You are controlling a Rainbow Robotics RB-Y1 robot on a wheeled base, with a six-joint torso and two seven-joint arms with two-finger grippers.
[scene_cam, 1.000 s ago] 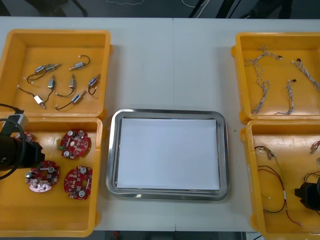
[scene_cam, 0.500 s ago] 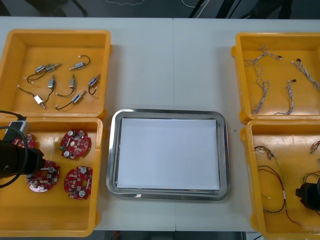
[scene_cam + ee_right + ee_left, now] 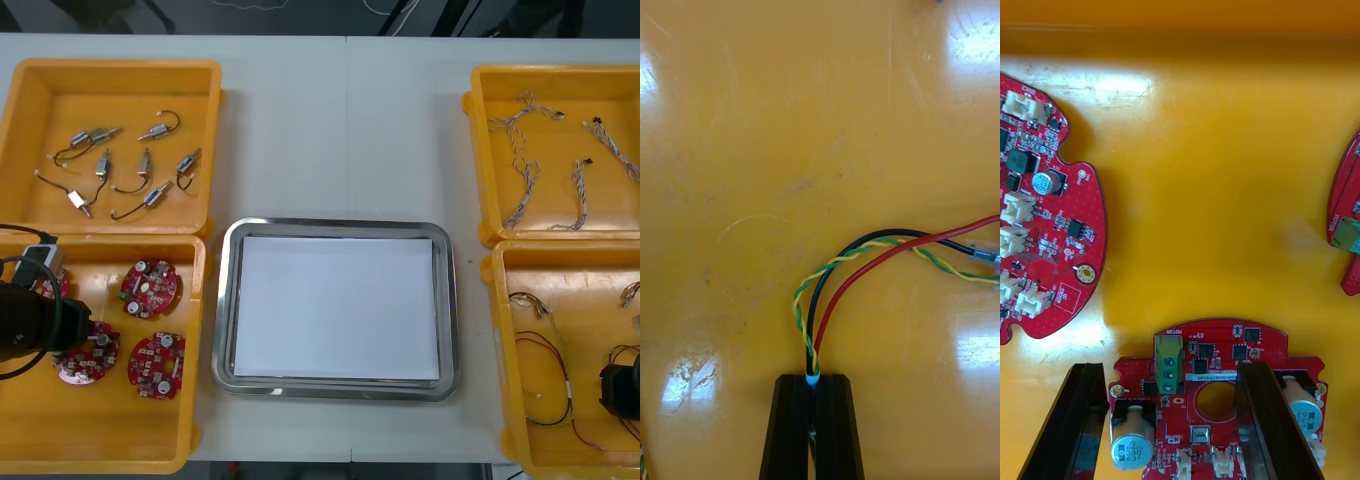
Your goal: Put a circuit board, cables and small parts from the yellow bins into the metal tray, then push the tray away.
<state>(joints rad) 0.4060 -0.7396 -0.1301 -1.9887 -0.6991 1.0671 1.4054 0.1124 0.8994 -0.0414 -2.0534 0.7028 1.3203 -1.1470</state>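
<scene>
Metal tray (image 3: 222, 310), white inside, lies at the middle of the table in front of you. In the near left yellow bin (image 3: 100, 425) your left gripper (image 3: 1170, 371) hangs low over a round red circuit board (image 3: 1225, 349), with its fingers wide apart and nothing held. In the near right yellow bin (image 3: 500, 360) your right gripper (image 3: 813, 379) has its fingers pressed together on the middle of a cable bundle (image 3: 814, 349): one black, one red, one twisted yellow and green.
</scene>
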